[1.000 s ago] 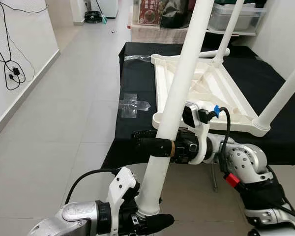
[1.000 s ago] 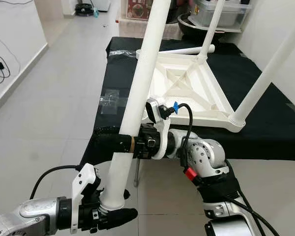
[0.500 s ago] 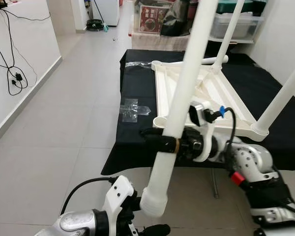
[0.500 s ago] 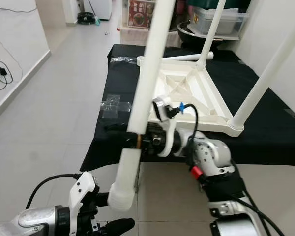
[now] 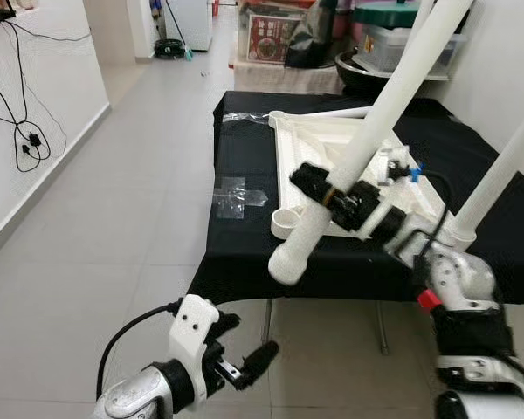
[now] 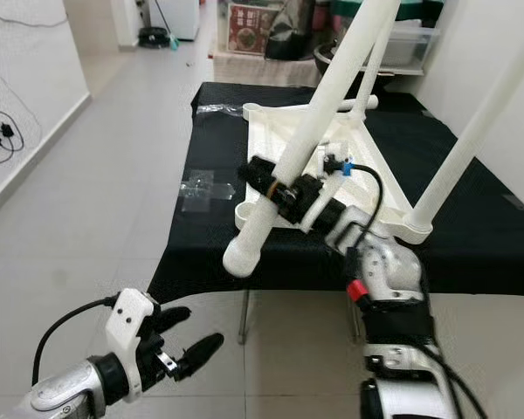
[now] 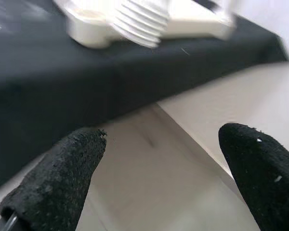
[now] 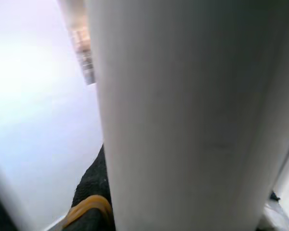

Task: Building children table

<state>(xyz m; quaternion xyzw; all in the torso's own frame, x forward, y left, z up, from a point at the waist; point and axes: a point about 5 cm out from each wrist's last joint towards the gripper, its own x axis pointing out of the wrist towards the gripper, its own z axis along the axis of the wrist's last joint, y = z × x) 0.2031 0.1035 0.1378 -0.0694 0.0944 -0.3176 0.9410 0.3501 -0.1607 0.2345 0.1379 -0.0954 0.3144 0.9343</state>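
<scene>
The right gripper [image 5: 319, 188] clamps a white table leg [image 5: 360, 157], tilted above the near corner of the upturned white tabletop [image 5: 332, 144] on the black-draped table [image 5: 244, 148]; the leg's upper end is cut off. Below that table's edge, the left gripper [image 5: 244, 367] hangs with fingers [image 7: 58, 178] spread, empty

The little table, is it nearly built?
Partly. Two legs already stand up from the upside-down tabletop. The right gripper holds another white leg near the empty corner socket. The left gripper is open, low down. That leg still needs fitting.
</scene>
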